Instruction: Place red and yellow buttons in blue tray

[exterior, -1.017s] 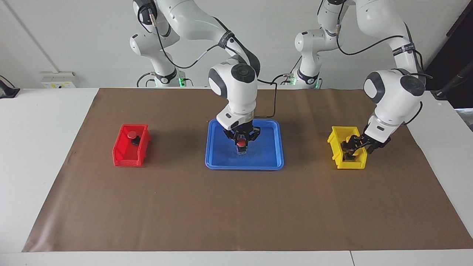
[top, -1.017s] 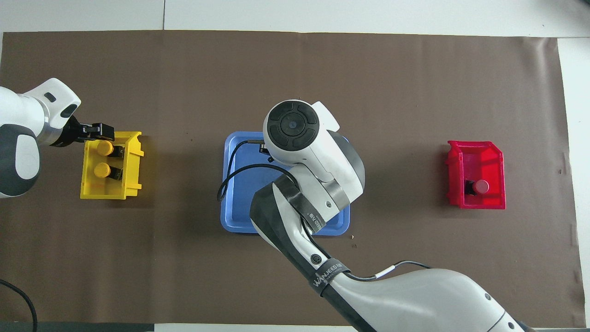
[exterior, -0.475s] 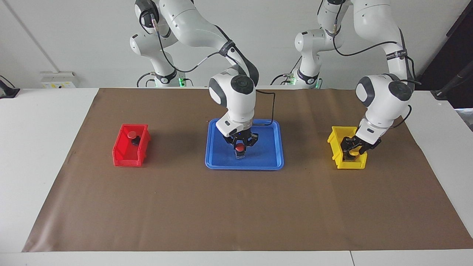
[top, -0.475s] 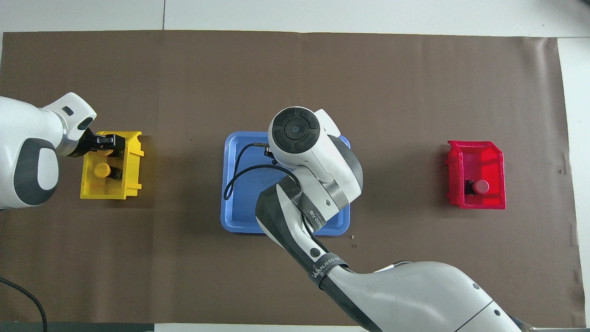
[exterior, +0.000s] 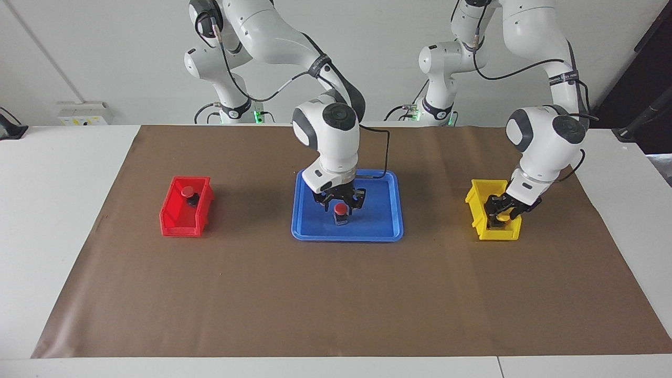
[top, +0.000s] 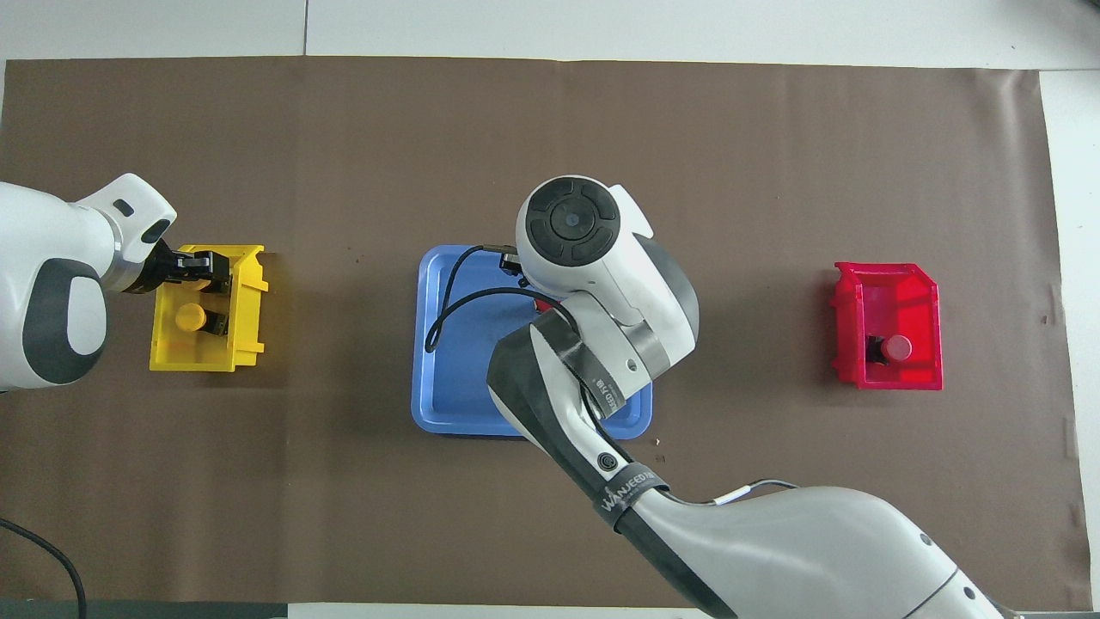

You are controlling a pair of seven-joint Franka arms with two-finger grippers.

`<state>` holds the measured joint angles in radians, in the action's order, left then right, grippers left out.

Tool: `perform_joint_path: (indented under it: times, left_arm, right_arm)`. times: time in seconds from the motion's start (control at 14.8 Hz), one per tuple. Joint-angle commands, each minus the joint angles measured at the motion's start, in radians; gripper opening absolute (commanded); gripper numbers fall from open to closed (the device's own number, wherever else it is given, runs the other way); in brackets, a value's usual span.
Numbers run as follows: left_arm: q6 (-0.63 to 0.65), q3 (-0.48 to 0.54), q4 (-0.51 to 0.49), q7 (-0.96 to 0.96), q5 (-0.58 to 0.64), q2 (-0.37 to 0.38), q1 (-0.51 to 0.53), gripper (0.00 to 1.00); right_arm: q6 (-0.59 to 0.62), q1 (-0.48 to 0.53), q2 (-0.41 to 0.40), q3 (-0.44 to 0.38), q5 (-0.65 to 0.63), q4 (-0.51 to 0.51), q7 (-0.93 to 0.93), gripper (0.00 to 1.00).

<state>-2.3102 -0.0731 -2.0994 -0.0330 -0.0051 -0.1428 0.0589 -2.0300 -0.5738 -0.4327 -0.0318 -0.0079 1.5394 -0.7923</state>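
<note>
right gripper, fingers spread, hangs at frame centre over a domed red button in the glossy blue tray; left gripper sits in the boxy yellow bin, grip unclear.

One camera sits high across the table, facing the two robots and taking in the whole brown mat, the arm bases and the wall. The other hangs above the robots' own end, looking steeply down and forward, closer in. Both share the mat, the blue tray and the red bin and yellow bin, turned half around; the tray's middle seems largely hidden from above.
</note>
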Motion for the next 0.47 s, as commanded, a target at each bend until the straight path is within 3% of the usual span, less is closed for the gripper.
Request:
perform_joint_path:
  times: [0.0,0.14,0.2,0.27,0.41]
  left_arm:
    - [-0.026,0.006,-0.025,0.005,-0.010,0.019,0.009,0.56]
    - [-0.026,0.004,-0.022,0.011,-0.010,0.017,0.009,0.31]
    - [-0.026,0.004,-0.021,0.016,-0.010,0.017,0.009,0.15]
    - [-0.023,0.004,-0.019,0.036,-0.010,0.017,0.006,0.05]
    - [0.015,0.004,0.018,0.087,-0.010,0.014,-0.004,0.01]
  right_arm:
    - [0.126,0.165,0.104,0.013,0.014,-0.012,0.237,0.81]
    - [0.229,0.291,0.201,0.013,0.014,0.059,0.493,0.81]
    - [0.253,0.355,0.250,0.013,0.014,0.112,0.604,0.80]
    - [0.257,0.409,0.293,0.013,0.014,0.173,0.692,0.79]
    - [0.234,0.512,0.353,0.010,0.013,0.293,0.833,0.74]
